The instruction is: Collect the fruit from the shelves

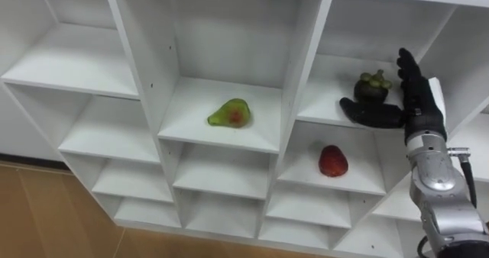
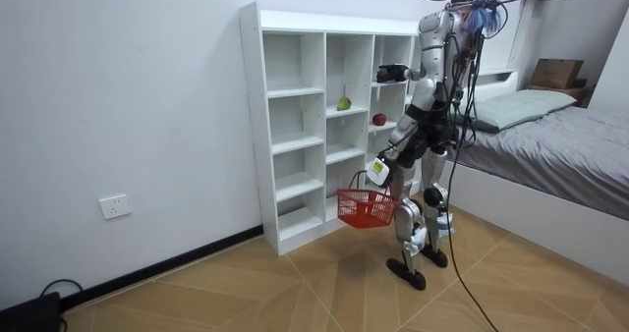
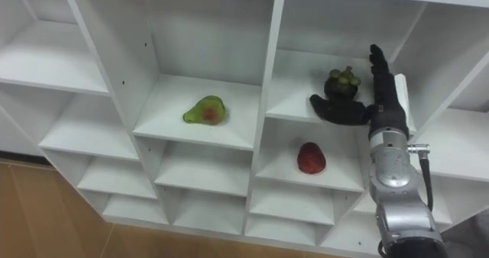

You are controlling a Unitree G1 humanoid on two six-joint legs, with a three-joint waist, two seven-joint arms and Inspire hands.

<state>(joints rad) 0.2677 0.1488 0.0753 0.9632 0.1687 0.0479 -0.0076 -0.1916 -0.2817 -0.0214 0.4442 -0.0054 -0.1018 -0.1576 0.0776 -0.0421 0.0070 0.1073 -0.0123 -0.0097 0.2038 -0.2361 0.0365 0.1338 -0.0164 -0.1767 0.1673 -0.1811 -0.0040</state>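
The mangosteen (image 1: 372, 87) sits near the front edge of the upper right cubby of the closet (image 1: 304, 67), upright with its green cap on top. You have the right hand (image 1: 418, 109) open around it. The fingers (image 1: 409, 69) stand straight up just to its right and a little behind. The thumb (image 1: 370, 113) lies stretched out along the shelf edge in front of and below it. The fruit is therefore in the gap between thumb and fingers. From this angle you cannot tell whether either touches its skin, and nothing is curled round it yet. The wide spread looks deliberate, since a round, hard fruit needs room on both sides before you close.

The next move is to close evenly. If the thumb arrives first, it may roll the fruit deeper into the cubby.

Two more fruits wait, well apart from the hand. A red fruit (image 1: 332, 161) lies in the cubby directly below, and a green fruit (image 1: 231, 114) is in the middle column, one cubby to the left.

In the room view the robot stands close to the closet with the right arm raised to that shelf. The left hand (image 2: 380, 167) hangs low at its side, closed on the handle of a red basket (image 2: 367, 206), as far as that view lets you judge. The basket is ready to take what you pick.
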